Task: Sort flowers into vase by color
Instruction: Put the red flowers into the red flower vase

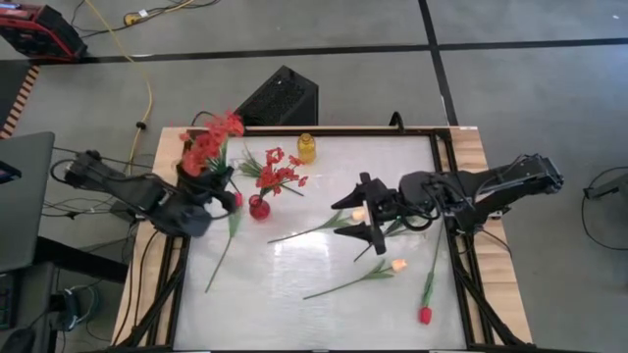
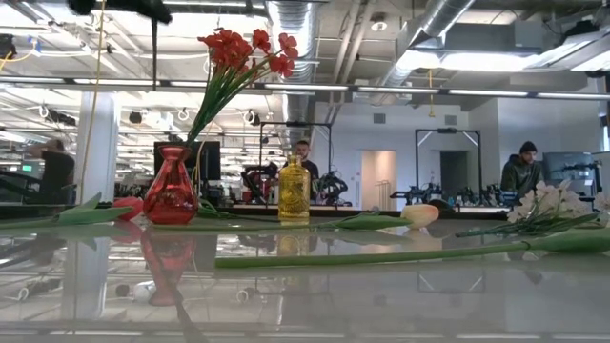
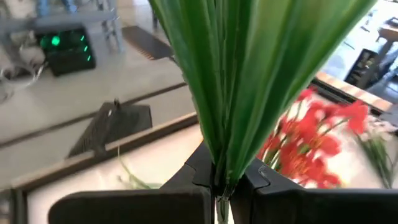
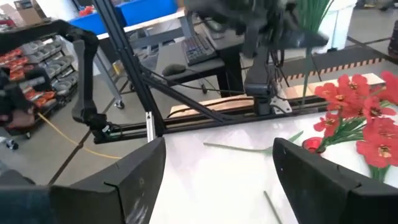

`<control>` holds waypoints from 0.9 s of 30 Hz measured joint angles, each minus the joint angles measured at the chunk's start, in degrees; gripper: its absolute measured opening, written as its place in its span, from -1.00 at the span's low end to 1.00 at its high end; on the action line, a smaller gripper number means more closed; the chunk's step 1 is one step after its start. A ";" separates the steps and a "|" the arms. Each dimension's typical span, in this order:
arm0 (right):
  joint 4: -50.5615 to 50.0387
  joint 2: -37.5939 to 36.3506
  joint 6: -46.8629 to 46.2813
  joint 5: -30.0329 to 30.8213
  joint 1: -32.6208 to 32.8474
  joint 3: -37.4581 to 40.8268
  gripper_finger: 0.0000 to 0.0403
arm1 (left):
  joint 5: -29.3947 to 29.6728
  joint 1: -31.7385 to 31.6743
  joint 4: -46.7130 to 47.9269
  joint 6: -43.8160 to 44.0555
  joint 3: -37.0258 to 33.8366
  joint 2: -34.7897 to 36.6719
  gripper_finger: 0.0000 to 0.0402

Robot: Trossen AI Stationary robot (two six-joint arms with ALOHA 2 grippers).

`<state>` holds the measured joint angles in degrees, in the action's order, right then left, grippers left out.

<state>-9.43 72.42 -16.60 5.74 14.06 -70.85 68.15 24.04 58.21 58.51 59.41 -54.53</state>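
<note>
The red vase (image 1: 259,207) holds a red spray (image 1: 278,173). The yellow vase (image 1: 306,147) looks empty. The left hand (image 1: 209,181) grips another red bunch (image 1: 212,140); the right hand (image 1: 368,212) is wide.

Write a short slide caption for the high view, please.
Left hand holds a red spray beside the red vase; right hand is open over a tulip.

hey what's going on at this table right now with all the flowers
Two robot arms are sorting artificial flowers by color. The left claw is shut on a red spray, held near the red vase, which already has red blossoms in it. The right claw hovers open over a cream tulip. The yellow vase is empty.
</note>
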 joint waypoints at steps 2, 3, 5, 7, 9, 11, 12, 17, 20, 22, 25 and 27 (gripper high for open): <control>-0.08 0.00 0.00 0.01 -0.32 0.00 0.59 | -0.59 -0.96 -3.41 3.82 -4.42 0.26 -0.99; -0.05 0.00 0.00 0.02 -0.38 0.00 0.59 | -1.13 -1.34 -6.05 4.39 -6.43 0.44 -0.99; -0.06 -0.02 0.07 0.04 -0.40 0.00 0.59 | -1.65 -1.86 -11.96 3.93 -9.84 0.92 -0.99; -0.37 -0.02 0.39 0.04 -0.73 0.00 0.59 | -1.26 -2.53 -18.16 0.14 -11.83 1.10 -0.99; -0.44 -0.02 0.39 0.04 -0.83 0.00 0.59 | -1.54 -3.88 -21.67 -3.54 -13.07 0.98 -0.99; -0.42 -0.02 0.39 0.04 -1.11 0.00 0.59 | -2.10 -5.51 -22.81 -5.40 -13.30 0.84 -0.99; -0.45 -0.02 0.39 0.03 -1.09 0.00 0.59 | -2.15 -6.30 -22.91 -5.61 -13.39 0.84 -0.99; -0.99 -0.02 0.39 -1.09 -0.94 0.00 0.59 | -3.63 -9.28 -23.02 -7.29 -13.56 0.83 -0.99; -2.23 -0.02 0.13 -1.28 -0.60 0.00 0.59 | -6.52 -11.14 -23.14 -7.90 -13.56 -0.13 -0.99; -2.86 -0.02 0.13 -1.31 -0.57 0.00 0.59 | -7.60 -11.77 -23.05 -7.85 -13.56 -1.15 -0.99; -3.01 -0.02 0.11 -1.31 -0.59 0.00 0.59 | -8.76 -12.47 -23.23 -7.90 -13.56 -3.23 -0.99; -3.01 -0.02 0.11 -1.31 -0.59 0.00 0.59 | -9.41 -12.75 -23.27 -7.62 -13.56 -4.85 -0.98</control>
<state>-12.44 72.40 -16.49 4.43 13.47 -70.85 58.74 11.29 34.94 50.90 45.84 -59.38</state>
